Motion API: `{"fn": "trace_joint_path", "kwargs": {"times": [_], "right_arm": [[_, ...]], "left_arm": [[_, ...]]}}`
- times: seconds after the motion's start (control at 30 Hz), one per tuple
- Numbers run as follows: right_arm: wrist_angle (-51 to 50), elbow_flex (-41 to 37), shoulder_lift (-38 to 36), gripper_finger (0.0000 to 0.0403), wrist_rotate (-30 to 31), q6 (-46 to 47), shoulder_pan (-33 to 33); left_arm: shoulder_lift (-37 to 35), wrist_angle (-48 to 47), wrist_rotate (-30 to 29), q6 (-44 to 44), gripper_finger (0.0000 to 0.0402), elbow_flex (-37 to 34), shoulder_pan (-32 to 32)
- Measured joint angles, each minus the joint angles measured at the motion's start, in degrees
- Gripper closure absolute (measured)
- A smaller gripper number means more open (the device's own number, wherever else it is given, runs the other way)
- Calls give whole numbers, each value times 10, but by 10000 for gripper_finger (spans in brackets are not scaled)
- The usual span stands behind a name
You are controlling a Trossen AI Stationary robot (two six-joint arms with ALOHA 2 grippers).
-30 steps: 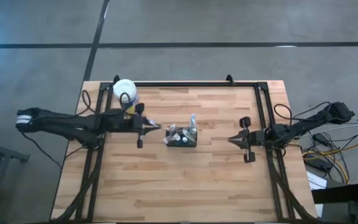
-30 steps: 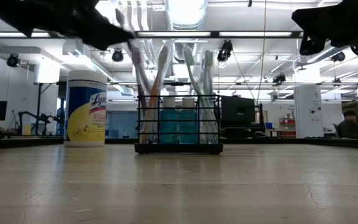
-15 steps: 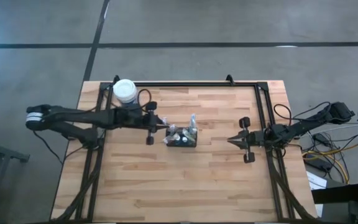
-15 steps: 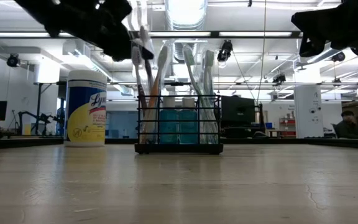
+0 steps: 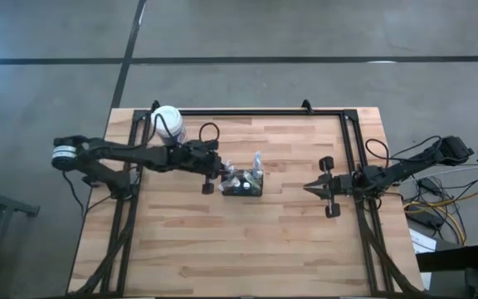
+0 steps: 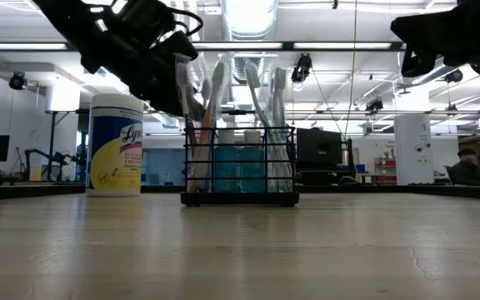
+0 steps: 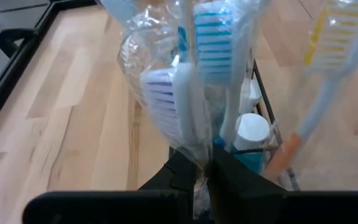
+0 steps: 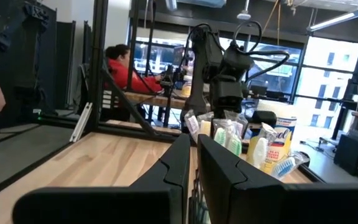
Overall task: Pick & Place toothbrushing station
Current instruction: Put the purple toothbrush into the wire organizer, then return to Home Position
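Note:
The toothbrushing station (image 5: 244,183) is a black wire-mesh caddy (image 6: 240,171) standing on the wooden table with several toothbrushes upright in it. My left gripper (image 5: 219,171) is at the caddy's left end, shut on a toothbrush in clear wrap (image 7: 180,102), seen in the low view (image 6: 185,83) head up. Whether its lower end is inside the caddy is hidden. My right gripper (image 5: 309,189) waits shut to the right of the caddy, its fingers (image 8: 194,165) level and holding nothing. My left gripper pinches the wrapped toothbrush's white handle (image 7: 199,160) just below its purple-bristled head, between its two fingers. The fingers come from the table's left, slanting down, and lie across the handle. The brush stands nearly upright, head above the fingers; its lower end is hidden.
A yellow round tub with a white lid (image 5: 167,121) stands at the far left (image 6: 117,146). A black frame rail (image 5: 264,111) runs around the table. Bare wood (image 5: 247,241) lies between the caddy and the near edge. A person in red (image 8: 124,65) sits beyond the table.
My left gripper has gone toward the table's right edge and down to the caddy's left end, tipping its fingers further down. The wrapped toothbrush has come with it, sinking and turning more upright. The caddy has stayed in place.

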Motion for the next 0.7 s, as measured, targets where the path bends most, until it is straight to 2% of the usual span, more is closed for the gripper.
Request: {"fn": "trace_joint_path", "kwargs": {"times": [0.13, 0.27, 0.5, 0.7], "right_arm": [[-2, 0, 0, 374, -1, 5, 0], [-4, 0, 0, 374, -1, 6, 0], [-6, 0, 0, 374, 0, 6, 0], [-8, 0, 0, 374, 0, 10, 0]], "left_arm": [[17, 24, 2, 8, 376, -2, 0], [22, 23, 2, 8, 362, -2, 0], [-2, 0, -1, 3, 318, -5, 0], [-43, -44, -1, 7, 263, -5, 0]]}}
